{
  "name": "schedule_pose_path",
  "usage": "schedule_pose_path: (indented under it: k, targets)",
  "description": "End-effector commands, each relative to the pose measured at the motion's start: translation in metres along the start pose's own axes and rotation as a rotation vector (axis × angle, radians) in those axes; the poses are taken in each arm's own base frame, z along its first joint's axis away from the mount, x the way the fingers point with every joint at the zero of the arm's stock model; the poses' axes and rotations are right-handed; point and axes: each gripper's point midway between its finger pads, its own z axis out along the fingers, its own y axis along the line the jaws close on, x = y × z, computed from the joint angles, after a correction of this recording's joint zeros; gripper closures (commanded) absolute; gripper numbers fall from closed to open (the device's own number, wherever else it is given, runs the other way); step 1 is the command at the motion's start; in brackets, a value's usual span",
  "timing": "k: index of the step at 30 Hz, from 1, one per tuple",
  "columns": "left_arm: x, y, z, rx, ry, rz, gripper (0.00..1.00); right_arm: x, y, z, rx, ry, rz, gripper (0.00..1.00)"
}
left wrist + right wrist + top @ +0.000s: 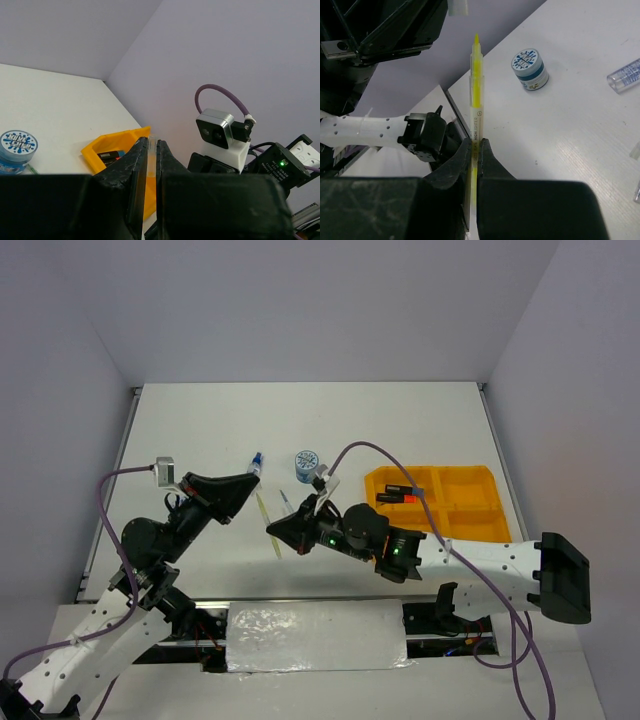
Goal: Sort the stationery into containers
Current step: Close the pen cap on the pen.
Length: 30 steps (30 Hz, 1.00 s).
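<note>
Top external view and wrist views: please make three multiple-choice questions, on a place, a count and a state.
1. Where are the short black highlighters? A. On the table. B. In the orange-yellow plastic tray. C. In a gripper.
2. How many round blue-white pots show? A. One. B. Two. C. Three.
3. The right gripper is: A. open. B. shut on the clear yellow pen. C. shut on a bottle.
Answers: B, they lie in one compartment; A, only one is visible; B, it pinches the pen.

Right gripper (474, 146) pinches a yellow pen (476, 85), apparently uncapped, round pot (530, 69) beyond.
</note>
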Motion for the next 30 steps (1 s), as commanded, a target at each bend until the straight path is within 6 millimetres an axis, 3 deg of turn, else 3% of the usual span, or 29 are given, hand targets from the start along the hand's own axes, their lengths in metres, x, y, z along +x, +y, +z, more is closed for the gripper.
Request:
schedule_pose_path:
  k: [1, 11, 30]
  targets:
    - [-0.017, -0.017, 0.001, 0.056, -0.051, 0.016, 1.00, -0.037, 0.026, -0.003, -0.059, -0.112, -0.001, 1.00]
    - [-0.017, -0.016, 0.002, 0.046, -0.050, 0.017, 1.00, -0.046, 0.025, -0.013, -0.033, -0.147, -0.004, 1.00]
    - [-0.008, -0.016, 0.003, 0.067, -0.022, 0.005, 1.00, -0.061, 0.031, -0.009, -0.026, -0.173, -0.006, 1.00]
